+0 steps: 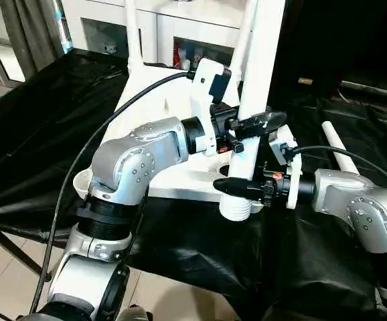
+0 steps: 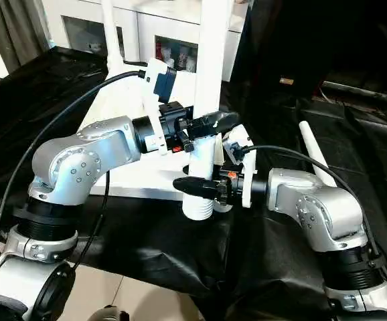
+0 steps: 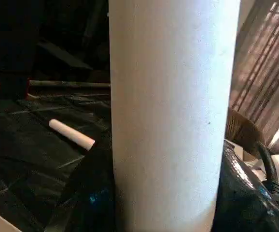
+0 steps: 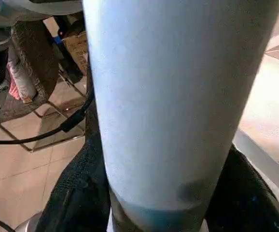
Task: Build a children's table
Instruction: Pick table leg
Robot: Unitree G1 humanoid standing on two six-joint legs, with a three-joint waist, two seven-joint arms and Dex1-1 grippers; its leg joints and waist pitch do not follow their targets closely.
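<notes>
From the left eye view, the tabletop [image 1: 173, 127] lies upside down on the black-draped bench [image 1: 39, 140], so its corner sockets face up to take legs. Two legs already stand at its far corners, one at the left [image 1: 133, 33]. At the near corner, a third leg [image 1: 250, 107] is held in the air, its ribbed end free of the socket. The left pincer [image 1: 255, 124] clamps this leg higher up and the right pincer [image 1: 240, 188] clamps it just above its ribbed end, probably to pass the tube from the left pincer to the right.

In the right eye view, a spare leg [image 2: 312, 152] lies flat on the cloth to the robot's right, well apart from the tabletop, most likely waiting for the last corner.

The left wrist view shows the held leg between dark fingers [image 3: 93, 193], with the spare leg lying beyond.

The right wrist view shows the same tube gripped between that arm's fingers [image 4: 74, 193], floor below.

No brand, label or legible writing can be made out anywhere.
</notes>
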